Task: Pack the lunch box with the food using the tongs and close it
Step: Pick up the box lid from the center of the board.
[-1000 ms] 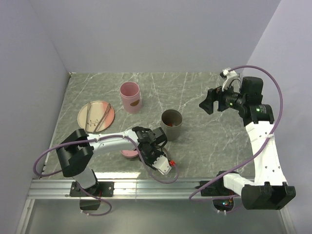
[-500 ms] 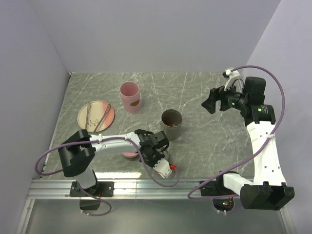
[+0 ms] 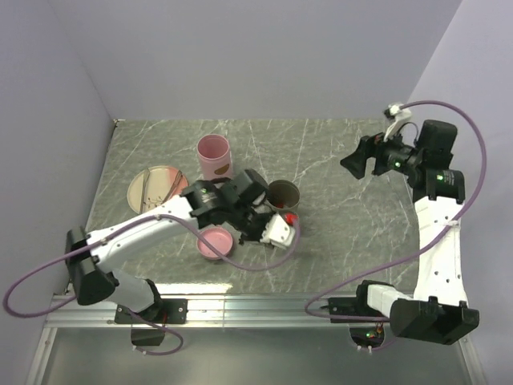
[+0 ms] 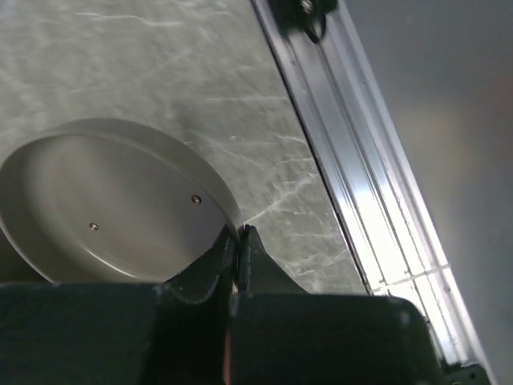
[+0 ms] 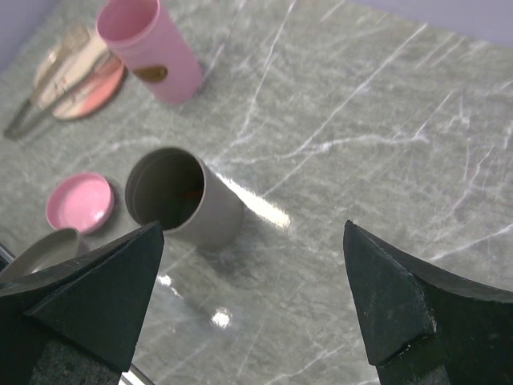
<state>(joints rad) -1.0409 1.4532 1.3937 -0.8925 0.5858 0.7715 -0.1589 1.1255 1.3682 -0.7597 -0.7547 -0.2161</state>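
Tongs [image 5: 28, 112]: one pair, lying across the plate [image 3: 136, 200] at left centre of the overhead view, joined end poking off the plate's edge. Food: one red bit [image 5: 189, 195] shows inside the grey cup [image 5: 212, 220]; anything on the plate is too blurred to count. Cups: two, both upright and uncovered. The grey cup is at frame centre, and the pink cup [image 3: 212, 172] is up and left of it, well apart. Lids: two. The pink lid [image 3: 215, 243] lies flat on the table [image 3: 337, 233], below and left of the grey cup. The grey lid [image 4: 104, 200] fills the left of the left wrist view, hollow side toward the camera, with two small specks on its inner face. Left gripper [image 4: 239, 234]: fingers pinched together on the grey lid's rim, with the rail [image 4: 353, 160] running down the right of that view. In the overhead view the left arm reaches to just left of the grey cup and covers the plate's right edge; the grey lid can't be made out there. Right gripper [image 5: 252, 228]: fingers spread wide, holding nothing, raised at upper right of the overhead view and aimed at the cups. Writing: one brown oval label on the pink cup, too small to read; no other text seen.
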